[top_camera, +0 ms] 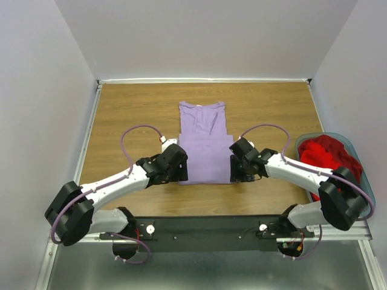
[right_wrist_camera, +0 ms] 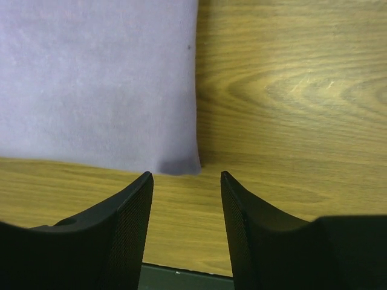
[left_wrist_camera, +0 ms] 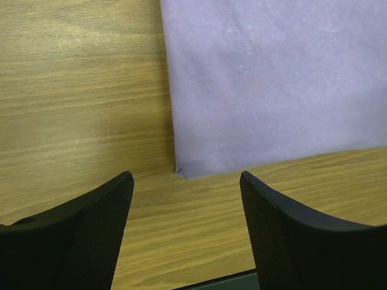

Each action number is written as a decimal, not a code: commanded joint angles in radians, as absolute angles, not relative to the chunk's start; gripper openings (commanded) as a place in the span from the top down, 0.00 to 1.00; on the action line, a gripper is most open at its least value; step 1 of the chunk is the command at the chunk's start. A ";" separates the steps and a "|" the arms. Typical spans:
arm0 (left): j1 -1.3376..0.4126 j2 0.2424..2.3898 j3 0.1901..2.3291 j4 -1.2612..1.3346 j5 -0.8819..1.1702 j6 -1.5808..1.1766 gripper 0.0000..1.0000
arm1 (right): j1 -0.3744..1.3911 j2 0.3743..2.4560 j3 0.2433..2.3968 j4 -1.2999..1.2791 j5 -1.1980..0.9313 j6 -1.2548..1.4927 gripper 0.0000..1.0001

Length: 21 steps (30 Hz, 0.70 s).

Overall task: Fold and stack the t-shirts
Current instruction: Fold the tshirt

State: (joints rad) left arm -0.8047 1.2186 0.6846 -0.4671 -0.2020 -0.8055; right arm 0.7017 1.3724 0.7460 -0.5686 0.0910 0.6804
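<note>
Hovering wide and empty, my left gripper (left_wrist_camera: 187,178) and right gripper (right_wrist_camera: 186,175) each sat just short of a near corner of the purple shirt (top_camera: 204,145), flat on the table (top_camera: 121,121), length running away from me.

Colours noted: plain cloth, grained wood.
Lavender t-shirt (top_camera: 204,145) unpatterned; red t-shirt (top_camera: 323,154) bright and plain; basket (top_camera: 361,158) teal-grey; table (top_camera: 133,115) tan with darker wood grain; my fingers (left_wrist_camera: 84,232) black, finely dotted mesh; cables (top_camera: 142,126) purple.
</note>
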 commanded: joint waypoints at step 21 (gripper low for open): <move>-0.847 1.321 0.692 -0.440 -0.252 -0.818 0.26 | 0.736 1.488 0.669 -0.542 0.121 0.727 0.97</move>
State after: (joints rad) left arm -0.8402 1.2987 0.6842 -0.4503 -0.2111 -0.8097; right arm 0.7258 1.4509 0.7353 -0.4908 0.1081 0.7216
